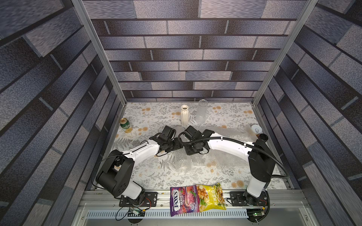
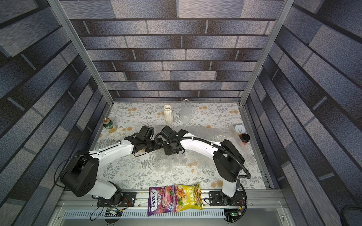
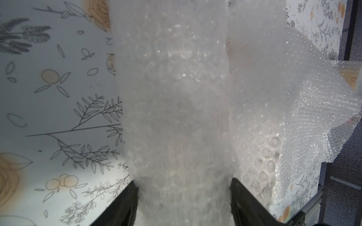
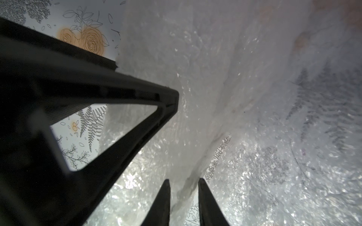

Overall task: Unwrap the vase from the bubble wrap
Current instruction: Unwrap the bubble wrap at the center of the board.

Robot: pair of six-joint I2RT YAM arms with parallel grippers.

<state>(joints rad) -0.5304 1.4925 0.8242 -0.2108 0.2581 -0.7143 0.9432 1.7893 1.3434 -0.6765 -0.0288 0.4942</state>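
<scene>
Bubble wrap (image 1: 188, 163), one lot, on the flowered table (image 1: 148, 176).

Top views: in both, a rumpled bundle lies mid-table under my two wrists, which meet above it. A flat sheet spreads beneath my right arm. Two vases stand bare and upright at the back, a white ribbed vase (image 1: 184, 117) and a clear glass vase (image 1: 201, 113). My claw tips are hidden here.

Left wrist view: my left claw (image 3: 184, 182) grasps the rolled bundle of bubble wrap, a finger on each flank. The contents are too clouded to make out.

Right wrist view: my right claw (image 4: 183, 179) is nearly closed, closing on a raised fold of the wrap. The left claw's finger (image 4: 137, 94) presses on the bundle beside it.

Step in hand, as I judge it: catching a loose fold while the bundle is steadied.

Next move: peel that fold away from the roll, keeping the left grip firm so the roll does not turn with it.
</scene>
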